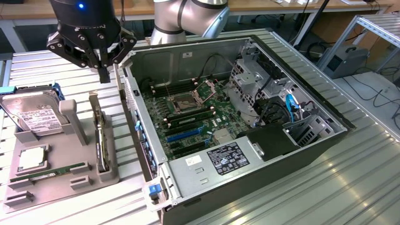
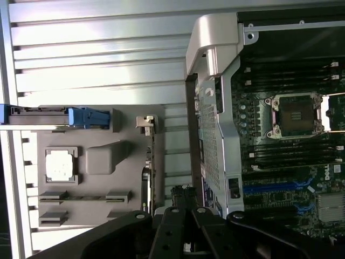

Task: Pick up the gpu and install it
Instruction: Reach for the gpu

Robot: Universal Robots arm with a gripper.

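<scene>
Grey moulded plastic forms the parts holder [image 1: 59, 187] on the ridged aluminium counter [image 1: 300, 197]. Standing here, its purpose seems plain: each part sits in its own cradle so it can be taken from above. The gpu [image 1: 100, 136], a thin flat black card with a silvery metal end bracket, stands on its long edge in a narrow slot. That slot runs along the side of the holder nearest the case, and the card's upper edge is free. The upright pose offers two bare faces for fingers to pinch. In the wrist view the gpu [image 2: 152, 162] reads as a thin line on the holder, near its right edge.

The black end effector [image 1: 104, 78] hangs pointing straight down above the far end of the card, apart from it and holding nothing. Its fingertips [image 2: 177, 193] look drawn together, or very nearly; I would not swear there is no sliver of gap.

Just beside the holder, the open black-and-silver computer case [image 1: 175, 61] lies on its side with the panel off. That leaves the green motherboard [image 1: 187, 117] facing up, with its blue expansion slots [image 1: 184, 134] reachable from overhead. No card sits in them, so I judge the task barely begun, with the pick itself not yet made.
</scene>
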